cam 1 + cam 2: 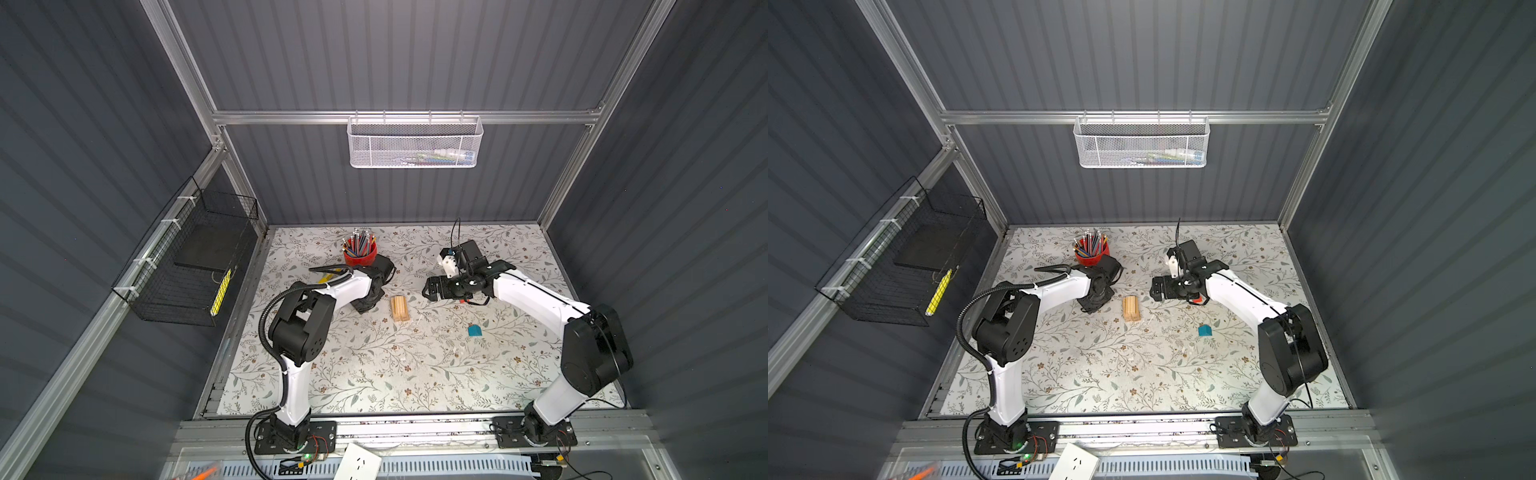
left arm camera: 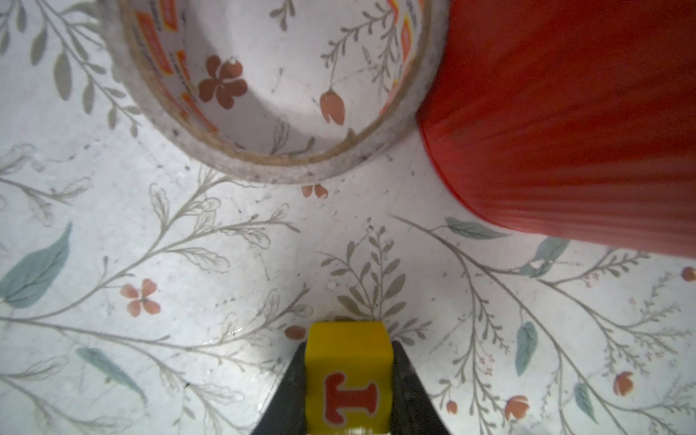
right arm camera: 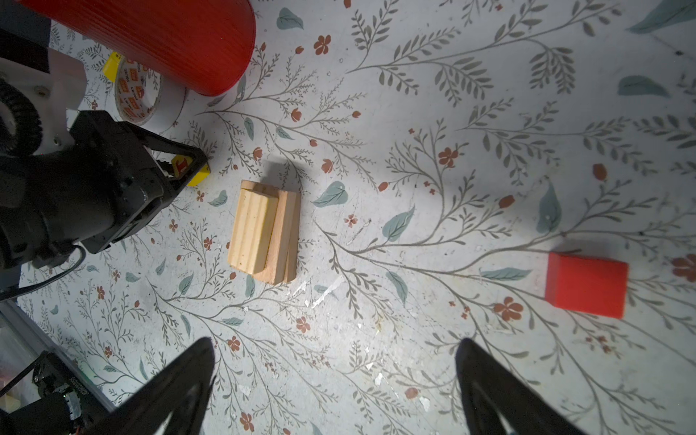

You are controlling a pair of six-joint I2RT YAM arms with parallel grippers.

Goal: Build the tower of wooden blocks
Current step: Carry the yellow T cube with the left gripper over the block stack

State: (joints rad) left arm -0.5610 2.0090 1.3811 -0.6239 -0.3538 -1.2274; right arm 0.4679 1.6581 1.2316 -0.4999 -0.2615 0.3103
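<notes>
left gripper: fingers pinch the yellow block
right gripper: fingers spread wide, empty
planks: just beside the left gripper, toward the middle (long axis pointing away from the arm bases)
nearer arm: left, I judge
red block: apart, on the right side

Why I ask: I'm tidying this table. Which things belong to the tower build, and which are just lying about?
For the tower:
- stack of wood planks
- yellow block, gripped in the left claw
- red block
- teal block

Just lying about:
- red pencil cup
- tape roll
</notes>
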